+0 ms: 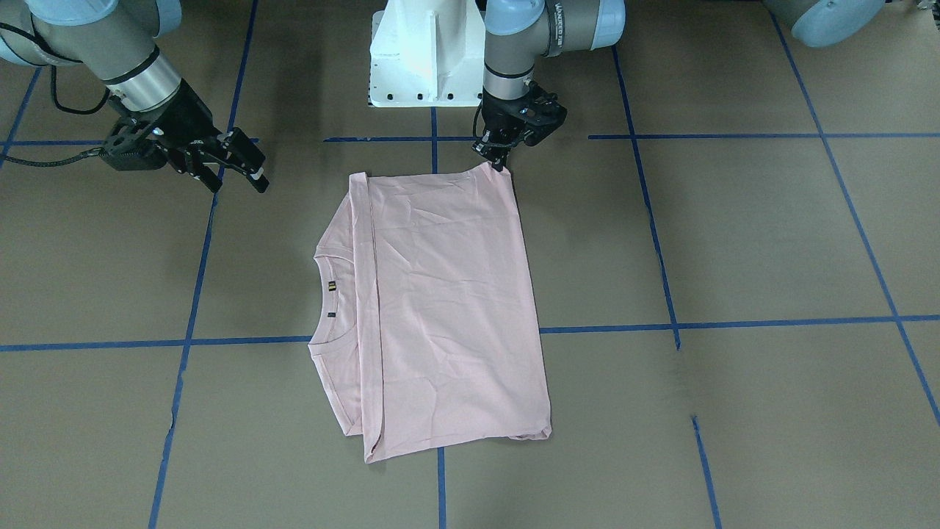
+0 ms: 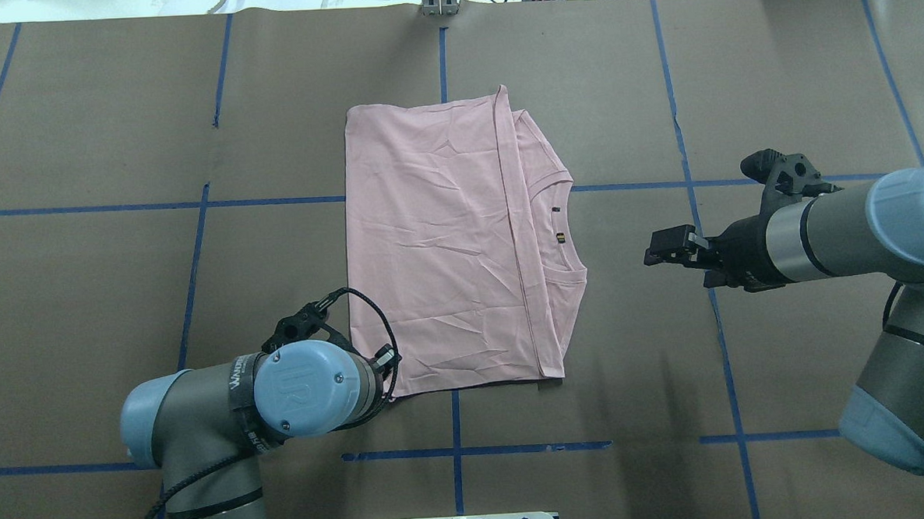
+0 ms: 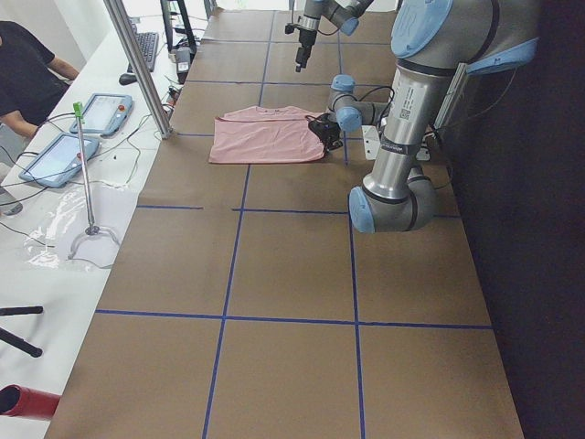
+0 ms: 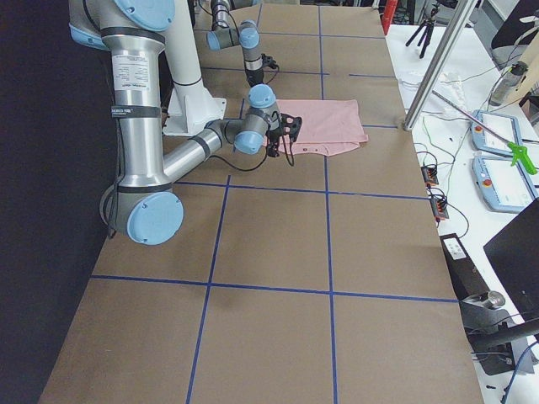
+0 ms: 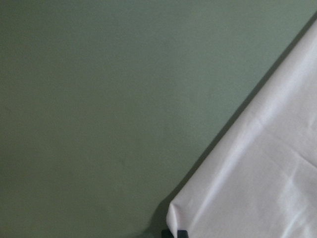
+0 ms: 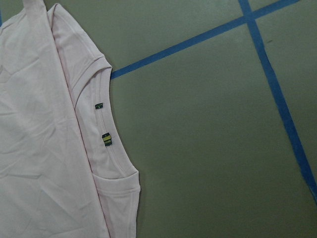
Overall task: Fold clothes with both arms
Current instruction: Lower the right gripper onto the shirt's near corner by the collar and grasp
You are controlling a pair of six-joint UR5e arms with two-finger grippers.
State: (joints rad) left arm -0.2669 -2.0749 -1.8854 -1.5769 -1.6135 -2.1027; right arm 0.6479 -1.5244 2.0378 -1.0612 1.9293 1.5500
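**Folded pink shirt on the table, left gripper at its corner**

The pale pink short-sleeved cotton T-shirt [image 2: 430, 237] lies flat near the middle of the brown paper-covered table marked with blue tape lines [image 2: 82, 120]. It is folded into a rough rectangle, plain side up. Its ribbed round neckline [image 6: 111, 163] points toward the robot's right, and two small dark woven labels [image 6: 106, 139] show inside it. A folded-over layer covers most of the shirt, and its straight edge stops just short of the neckline.

The black two-finger left gripper [image 1: 501, 160] points down at the shirt corner nearest the robot's base, with its tips touching the cloth there. The left wrist view shows only that corner and slivers of both dark fingertips [image 5: 181, 233]. Cloth is pinched between the fingers.

The black two-finger right gripper [image 1: 236, 180] hangs over bare table on the neckline side, apart from the shirt, with its fingers spread wide and nothing between them
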